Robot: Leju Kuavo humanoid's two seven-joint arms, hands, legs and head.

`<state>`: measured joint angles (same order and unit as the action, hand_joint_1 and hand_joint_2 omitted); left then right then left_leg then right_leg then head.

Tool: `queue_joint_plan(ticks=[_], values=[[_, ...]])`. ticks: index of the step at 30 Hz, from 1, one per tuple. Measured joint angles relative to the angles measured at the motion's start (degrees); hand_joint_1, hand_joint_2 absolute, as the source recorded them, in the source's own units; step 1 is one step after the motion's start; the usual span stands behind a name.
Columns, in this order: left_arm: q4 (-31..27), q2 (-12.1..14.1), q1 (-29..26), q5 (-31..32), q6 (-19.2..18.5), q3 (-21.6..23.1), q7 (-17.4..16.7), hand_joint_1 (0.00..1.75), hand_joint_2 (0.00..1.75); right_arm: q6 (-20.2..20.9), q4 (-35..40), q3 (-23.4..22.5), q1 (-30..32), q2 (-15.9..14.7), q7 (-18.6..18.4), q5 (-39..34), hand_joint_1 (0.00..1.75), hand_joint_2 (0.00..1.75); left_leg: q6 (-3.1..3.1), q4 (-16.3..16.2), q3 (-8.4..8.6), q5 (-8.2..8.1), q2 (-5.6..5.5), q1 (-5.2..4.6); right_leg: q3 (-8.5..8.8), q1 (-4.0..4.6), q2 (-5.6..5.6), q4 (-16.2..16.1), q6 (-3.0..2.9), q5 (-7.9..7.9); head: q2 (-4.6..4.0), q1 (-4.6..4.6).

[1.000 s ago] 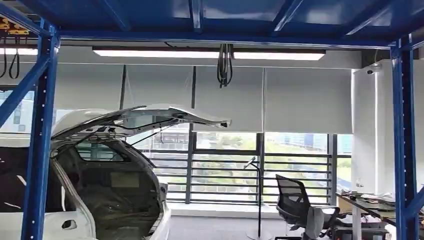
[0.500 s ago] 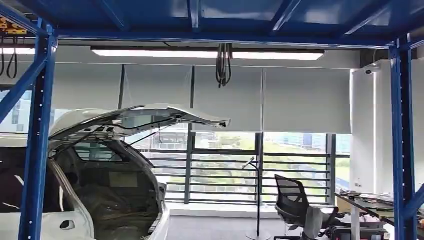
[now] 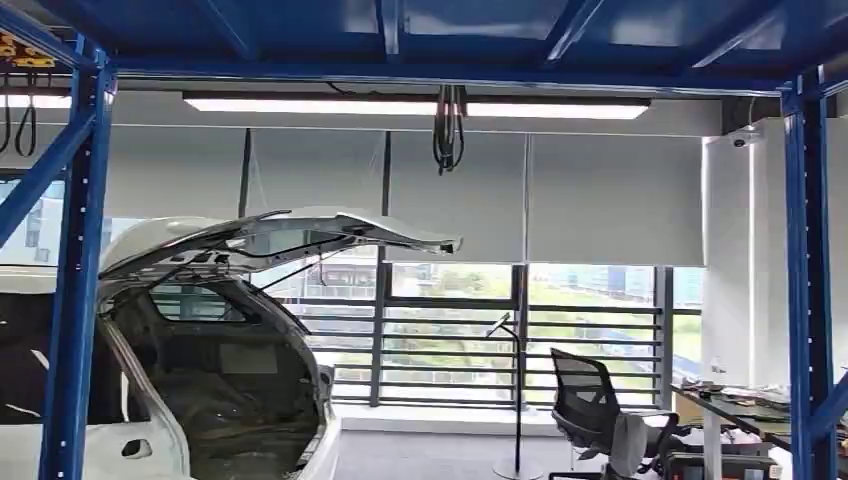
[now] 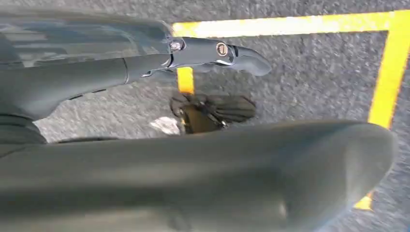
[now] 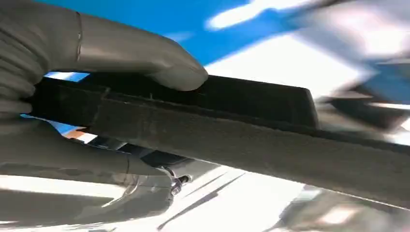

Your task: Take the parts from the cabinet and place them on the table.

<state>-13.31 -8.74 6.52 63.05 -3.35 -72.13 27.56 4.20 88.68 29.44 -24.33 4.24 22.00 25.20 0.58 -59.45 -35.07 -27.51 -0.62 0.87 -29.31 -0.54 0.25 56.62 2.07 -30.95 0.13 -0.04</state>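
Note:
My right hand (image 5: 67,53) grips a long black part (image 5: 232,130) with a felt-like face. The thumb (image 5: 150,60) presses on one side and the other fingers curl under the opposite side. The part runs out past the picture's edge, against a blurred blue and white background. My left hand (image 4: 101,77) hangs over the grey floor (image 4: 314,72) with nothing in it, a dark finger (image 4: 222,50) stretched out apart from the thick grey thumb (image 4: 232,174). A table (image 3: 745,405) with loose items stands at the far right in the head view.
Blue rack posts (image 3: 70,300) (image 3: 808,280) and a blue roof frame the head view. Beyond stand a white car (image 3: 150,440) with its tailgate (image 3: 290,235) raised, an office chair (image 3: 590,410) and a floor stand (image 3: 518,400). Yellow floor tape (image 4: 387,72) runs below my left hand.
The head view swayed slightly sideways and back; the things in the room have not moved.

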Motion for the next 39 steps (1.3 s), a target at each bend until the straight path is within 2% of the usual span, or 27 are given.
queue_joint_plan(ticks=[1, 4, 7, 8, 14, 17, 18, 19, 20, 21, 22, 23, 24, 25, 27, 28, 29, 30, 32, 33, 34, 35, 37, 38, 39], values=[[0.0, 0.0, 0.1, -0.8, -0.4, -0.3, 0.6, 0.0, 1.75, 1.9, 2.7, 0.0, 1.1, 0.4, 0.8, -4.8, 1.75, 1.75, 0.0, 0.0, 0.0, 0.0, 0.0, 0.0, 0.01, 0.0, 0.0, 0.0, 0.0, 0.0, 0.0, 0.0], [0.0, 0.0, 0.4, -1.4, -0.1, -0.7, 1.8, 0.0, 1.75, 7.1, 7.5, 0.1, 4.0, 0.7, 1.2, -13.3, 1.75, 1.75, -0.04, 0.0, 0.02, -0.03, 0.01, 0.0, 0.02, 0.0, 0.01, 0.0, -0.01, -0.01, 0.0, 0.0], [0.0, 0.0, 0.4, -1.5, 0.0, -0.8, 2.1, 0.0, 1.75, 14.5, 10.6, 0.4, 6.5, 0.1, 7.5, -23.5, 1.75, 1.75, -0.04, 0.0, 0.02, -0.03, 0.01, 0.0, 0.03, 0.0, 0.01, 0.0, -0.01, 0.0, 0.0, 0.0], [0.0, 0.0, 0.4, -1.5, 0.0, -0.8, 1.9, 0.0, 1.75, 15.9, 12.0, 0.4, 7.3, 0.1, 8.3, -25.8, 1.75, 1.75, -0.04, 0.0, 0.02, -0.03, 0.01, 0.0, 0.03, 0.0, 0.01, 0.0, -0.01, 0.0, 0.0, 0.0], [0.0, 0.4, -0.1, -1.2, 0.4, -0.9, 1.6, 0.0, 1.75, 18.9, 16.9, 0.6, 8.7, -0.2, 7.4, -28.2, 1.75, 1.75, -0.04, 0.0, 0.03, -0.03, 0.02, 0.0, 0.03, 0.01, 0.02, 0.0, -0.01, 0.0, 0.0, 0.0], [0.0, 0.9, -0.4, -1.1, -0.2, -0.9, 2.2, 0.0, 1.75, 19.2, 17.9, 0.6, 8.8, -0.4, 6.8, -28.2, 1.75, 1.75, 0.53, 0.3, 0.21, -0.14, 0.0, -0.32, 0.19, -0.24, 0.02, -0.6, 0.49, 0.19, 0.0, 0.0], [0.0, 0.9, -0.5, -1.1, -0.3, -0.9, 2.2, 0.0, 1.75, 19.4, 18.1, 0.6, 8.8, -0.5, 6.7, -28.5, 1.75, 1.75, 0.89, 1.1, 0.76, 0.29, 0.12, 0.34, 0.37, -0.28, 0.03, -0.3, 0.6, -0.21, 0.0, 0.0], [0.0, 1.0, -0.6, -1.1, -0.4, -0.9, 2.4, 0.0, 1.75, 19.6, 18.2, 0.7, 8.8, -0.7, 6.8, -28.9, 1.75, 1.75, 0.92, 1.5, 1.13, 0.32, 0.21, 0.3, -0.16, -0.25, -0.09, 1.1, 0.63, -1.08, 0.0, -0.02], [0.0, 1.1, -0.6, -1.1, -0.5, -0.9, 2.4, 0.0, 1.75, 19.8, 18.2, 0.8, 8.7, -1.0, 6.8, -29.2, 1.75, 1.75, 0.99, 1.5, 1.21, 0.31, 0.3, 0.32, -1.88, -0.29, -0.05, 4.6, 0.62, -3.03, 0.0, 0.0], [0.0, 1.2, -0.6, -1.1, -0.6, -0.9, 2.4, 0.0, 1.75, 19.9, 18.2, 0.9, 8.8, -1.2, 6.8, -29.6, 1.75, 1.75, 1.03, 1.5, 1.22, 0.27, 0.3, 0.32, -4.74, -0.46, -0.06, 9.8, 0.73, -5.43, 0.0, 0.0], [0.0, 1.2, -0.7, -1.1, -0.7, -0.9, 2.4, 0.0, 1.75, 20.1, 18.2, 0.9, 9.0, -1.6, 6.8, -30.0, 1.75, 1.75, 1.03, 1.5, 1.2, 0.22, 0.31, 0.3, -7.4, -0.51, -0.06, 14.4, 0.82, -7.03, 0.0, -0.02], [0.0, 1.3, -0.8, -1.1, -0.9, -0.9, 2.4, 0.0, 1.75, 20.4, 18.2, 0.9, 9.1, -2.0, 6.8, -30.2, 1.75, 1.75, 0.92, 1.5, 1.21, 0.13, 0.3, 0.32, -9.51, -0.55, -0.07, 17.8, 0.91, -7.52, 0.0, 0.0], [0.0, 1.3, -0.9, -1.1, -0.9, -0.9, 2.4, 0.0, 1.75, 20.4, 18.2, 0.9, 9.1, -2.2, 6.8, -30.3, 1.75, 1.75, 0.79, 1.5, 1.33, 0.04, 0.28, 0.36, -10.21, -0.64, -0.08, 18.1, 0.99, -6.61, 0.0, -0.02], [0.0, 1.3, -1.0, -1.0, -0.9, -0.9, 2.4, 0.0, 1.75, 20.5, 18.2, 0.9, 9.2, -2.5, 6.8, -30.5, 1.75, 1.75, 0.56, 1.4, 1.55, -0.13, 0.23, 0.44, -9.54, -0.72, -0.1, 15.8, 1.05, -4.24, 0.0, -0.02], [0.0, 1.3, -1.1, -0.8, -0.8, -0.9, 2.0, 0.0, 1.75, 20.5, 18.6, 1.0, 9.2, -2.9, 6.9, -31.1, 1.75, 1.75, -0.19, 1.4, 2.39, -0.67, 0.07, 0.73, -5.32, -0.89, -0.17, 5.4, 1.09, 2.33, 0.0, 0.0], [0.0, 1.4, -1.1, -0.7, -0.7, -0.9, 1.8, 0.0, 1.75, 20.5, 18.7, 1.0, 9.2, -3.1, 6.9, -31.5, 1.75, 1.75, -0.62, 1.4, 2.55, -0.94, 0.04, 0.72, -3.98, -0.9, -0.18, 2.4, 1.1, 2.95, 0.0, 0.0], [0.0, 1.5, -1.0, -0.6, -0.5, -0.9, 1.6, 0.0, 1.75, 20.4, 18.9, 1.0, 9.2, -3.2, 6.9, -31.6, 1.75, 1.75, -0.98, 1.2, 2.46, -1.07, 0.01, 0.43, -3.86, -0.5, -0.01, 1.5, 0.65, 2.76, 0.0, -0.02], [0.0, 1.6, -1.1, -0.5, -0.3, -0.9, 1.2, 0.0, 1.75, 20.3, 18.9, 1.0, 9.4, -3.4, 6.9, -31.7, 1.75, 1.75, -1.33, 1.3, 2.35, -0.93, 0.02, 0.39, -4.08, -0.49, 0.09, 1.8, 0.04, 2.62, 0.02, 0.0], [0.0, 1.6, -1.4, -0.4, 0.2, -0.9, 0.5, 0.0, 1.75, 20.0, 19.0, 0.9, 9.8, -3.7, 6.8, -31.9, 1.75, 1.75, -1.87, 1.7, 2.62, -0.9, 0.09, 0.63, -4.2, -0.27, 0.25, 1.9, -0.73, 2.48, 0.0, 0.0], [0.0, 1.7, -1.5, -0.3, 0.3, -0.9, 0.4, 0.0, 1.75, 19.9, 19.1, 0.9, 9.7, -3.8, 6.7, -32.0, 1.75, 1.75, -2.24, 1.7, 2.58, -1.31, 0.08, 0.74, -3.95, -0.52, 0.19, 1.5, -1.27, 2.69, 0.0, 0.02], [0.0, 1.9, -1.4, -0.1, 0.4, -0.9, 0.2, 0.0, 1.75, 19.9, 19.2, 0.9, 9.7, -3.8, 6.7, -32.0, 1.75, 1.75, -2.3, 0.6, 2.23, -2.24, 0.14, 0.7, -3.85, -0.53, 0.07, 1.5, -1.62, 2.65, 0.0, 0.02], [0.0, 1.9, -1.4, 0.0, 0.5, -0.9, 0.0, 0.0, 1.75, 19.9, 19.3, 0.9, 9.7, -3.8, 6.7, -32.1, 1.75, 1.75, -2.25, -2.6, 0.75, -4.13, 0.15, 0.69, -3.83, -0.52, -0.02, 1.5, -2.07, 2.53, 0.0, 0.02], [0.0, 2.1, -1.7, 0.0, 0.9, -0.9, -0.5, 0.0, 1.75, 20.0, 19.3, 0.9, 9.9, -4.0, 6.7, -32.1, 1.75, 1.75, -2.3, -12.2, -4.1, -8.19, 0.15, 0.67, -3.81, -0.21, -0.14, 1.5, -2.38, 2.34, 0.0, 0.02], [0.0, 2.2, -1.9, 0.0, 1.0, -0.9, -0.9, 0.0, 1.75, 20.0, 19.3, 0.9, 10.2, -4.1, 6.7, -32.1, 1.75, 1.75, -2.26, -15.9, -6.04, -9.04, 0.15, 0.66, -3.74, -0.07, -0.12, 1.5, -2.52, 2.25, 0.0, 0.02], [0.0, 2.3, -2.1, 0.0, 1.1, -0.9, -1.0, 0.0, 1.75, 20.0, 19.3, 0.9, 10.4, -4.2, 6.7, -32.1, 1.75, 1.75, -2.21, -17.0, -6.87, -8.53, 0.15, 0.61, -3.56, 0.03, -0.07, 1.5, -2.64, 2.15, 0.0, 0.02]])
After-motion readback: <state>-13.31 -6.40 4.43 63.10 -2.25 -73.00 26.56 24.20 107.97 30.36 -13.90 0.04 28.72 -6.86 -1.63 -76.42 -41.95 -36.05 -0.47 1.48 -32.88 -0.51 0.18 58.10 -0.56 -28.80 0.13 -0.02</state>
